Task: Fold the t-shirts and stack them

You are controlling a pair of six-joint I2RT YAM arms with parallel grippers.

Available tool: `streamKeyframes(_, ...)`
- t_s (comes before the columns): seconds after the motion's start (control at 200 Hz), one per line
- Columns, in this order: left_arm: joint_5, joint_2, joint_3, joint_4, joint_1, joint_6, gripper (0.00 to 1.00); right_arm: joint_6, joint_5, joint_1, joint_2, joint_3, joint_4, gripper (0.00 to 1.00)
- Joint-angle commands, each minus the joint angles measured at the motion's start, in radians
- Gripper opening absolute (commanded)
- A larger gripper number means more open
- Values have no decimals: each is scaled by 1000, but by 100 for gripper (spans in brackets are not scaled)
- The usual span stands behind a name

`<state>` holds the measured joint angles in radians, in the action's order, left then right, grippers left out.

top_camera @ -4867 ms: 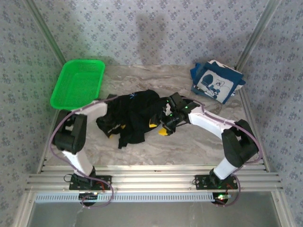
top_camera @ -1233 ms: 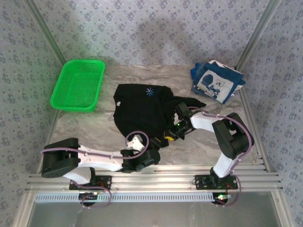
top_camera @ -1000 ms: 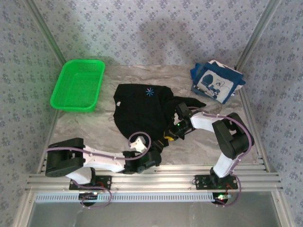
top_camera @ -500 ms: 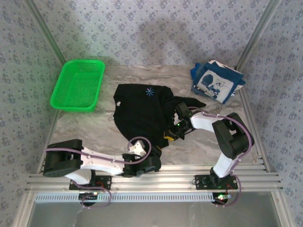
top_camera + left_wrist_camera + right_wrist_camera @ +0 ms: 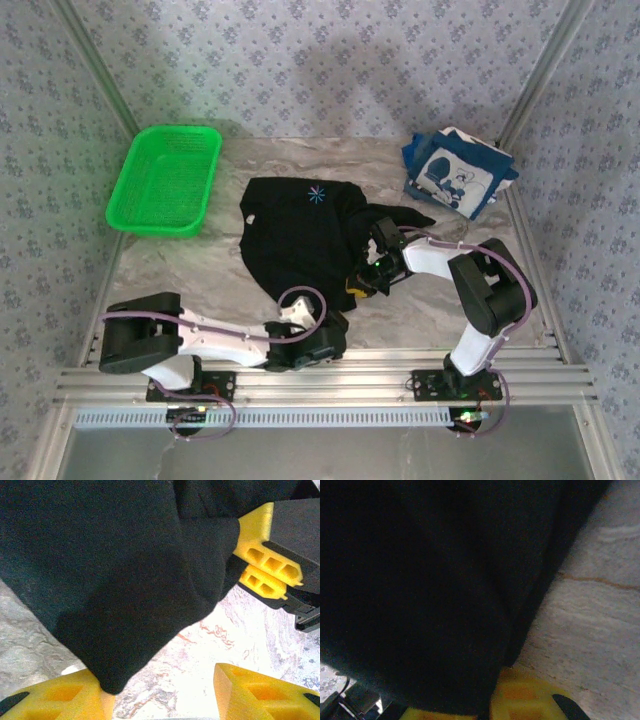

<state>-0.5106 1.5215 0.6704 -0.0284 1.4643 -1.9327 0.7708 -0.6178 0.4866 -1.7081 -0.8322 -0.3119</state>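
Hem corner could slip — black t-shirt point(image 5: 300, 235) spread flat at centre
The right gripper point(image 5: 362, 281) is clamped on its near right edge; the left gripper point(image 5: 160, 682) sits with fingers point(image 5: 60, 695) apart, the hem corner draped over one of them only — closing here may catch just a tip, and a lift would then skew the fold; the navy t-shirt point(image 5: 458, 172) lies folded at the far right corner.
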Motion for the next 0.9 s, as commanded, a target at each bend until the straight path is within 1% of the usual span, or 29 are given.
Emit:
streamKeyframes(0.0,7,17,35,51,-18,52,53,4,40,0,-22,36,-30,13)
streamKeyframes(0.145,53,58,61,38,-44,85,50,7,41,1,-16,37,-29,13)
streamKeyframes(0.27,65,51,74,116,-47,70,48,9,41,1,-12,40,-28,13)
streamKeyframes(0.345,82,59,84,125,-52,76,47,11,41,2,-13,42,-23,13)
streamKeyframes(0.495,106,78,113,165,-64,90,41,16,40,1,-12,43,-17,13)
streamKeyframes(0.59,123,95,144,215,-78,106,35,18,39,3,-11,44,-13,13)
streamKeyframes(0.64,131,106,165,258,-87,120,28,20,37,2,-12,44,-10,13)
streamKeyframes(0.71,120,109,191,321,-100,132,15,23,28,2,-11,44,-3,13)
streamKeyframes(0.735,113,105,195,342,-105,137,8,24,23,2,-10,43,-2,13)
streamKeyframes(0.775,96,90,202,385,-113,136,0,25,18,1,-6,42,-2,13)
streamKeyframes(0.894,7,-44,201,532,-128,148,0,17,1,-4,27,35,-20,16)
